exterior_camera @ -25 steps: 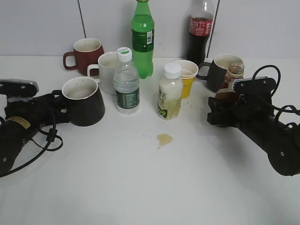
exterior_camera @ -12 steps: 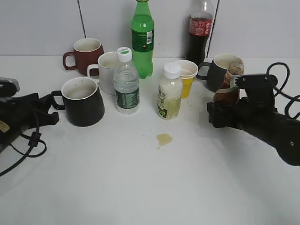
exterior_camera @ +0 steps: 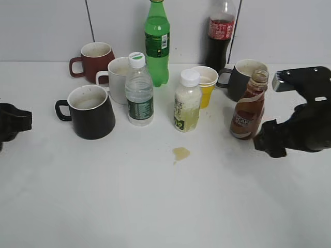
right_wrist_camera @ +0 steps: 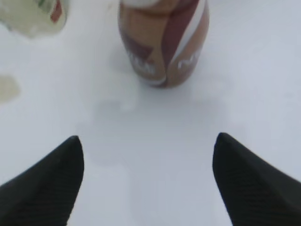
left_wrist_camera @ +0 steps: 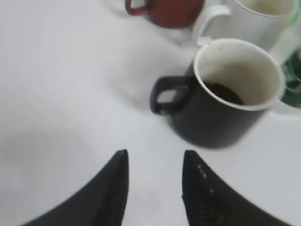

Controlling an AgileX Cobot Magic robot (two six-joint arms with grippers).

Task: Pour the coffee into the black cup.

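The coffee bottle [exterior_camera: 248,111] stands upright and capless on the table at the right; its lower body shows in the right wrist view [right_wrist_camera: 162,44]. My right gripper [right_wrist_camera: 148,150] is open and empty, just right of and nearer than the bottle, apart from it [exterior_camera: 271,142]. The black cup [exterior_camera: 92,111] stands at the left with its handle pointing left; in the left wrist view [left_wrist_camera: 225,101] dark coffee sits in its bottom. My left gripper [left_wrist_camera: 154,162] is open and empty, well left of the cup, at the exterior view's left edge [exterior_camera: 15,124].
Behind stand a maroon mug [exterior_camera: 95,61], white mug [exterior_camera: 118,77], water bottle [exterior_camera: 139,93], green bottle [exterior_camera: 157,44], pale drink bottle [exterior_camera: 187,103], yellow paper cup [exterior_camera: 206,85], cola bottle [exterior_camera: 220,36] and dark grey mug [exterior_camera: 243,77]. A small brown spill [exterior_camera: 181,153] lies mid-table.
My right gripper let go of the coffee bottle and drew back to the right; the bottle now stands free. My left gripper withdrew left from the black cup's handle.
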